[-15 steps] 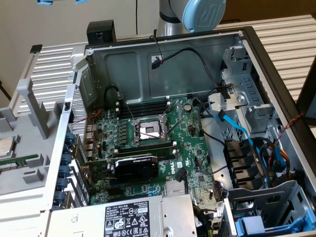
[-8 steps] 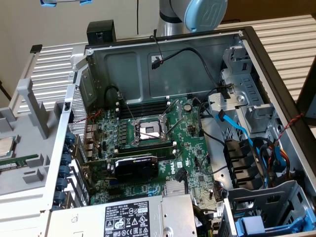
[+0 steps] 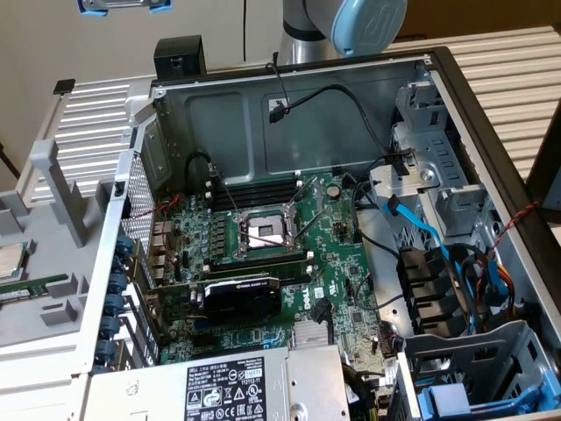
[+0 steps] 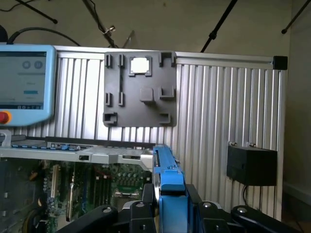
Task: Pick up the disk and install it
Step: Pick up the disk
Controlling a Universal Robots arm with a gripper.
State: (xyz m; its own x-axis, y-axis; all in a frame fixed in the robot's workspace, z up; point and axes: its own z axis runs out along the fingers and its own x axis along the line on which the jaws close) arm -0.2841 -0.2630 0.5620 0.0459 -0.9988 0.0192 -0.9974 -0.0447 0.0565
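Claw [image 4: 170, 206] is clamped on the disk [image 4: 167, 170], gripping its blue carrier, which stands edge-on and upright between the black fingers [image 4: 141, 211]. Past it lies the open case with the motherboard [image 4: 121, 187] exposed. Farther off on the ribbed table [image 4: 218, 107] sit a grey tray [image 4: 121, 87] carrying a square chip [image 4: 140, 65], and a black box [image 4: 251, 165].

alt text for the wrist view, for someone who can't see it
The tool grips the disk in its blue carrier, edge-on, in front of an open computer case and its motherboard. Beyond lie a ribbed metal table, a grey fixture plate holding a small silver chip, a black box and a pendant screen.
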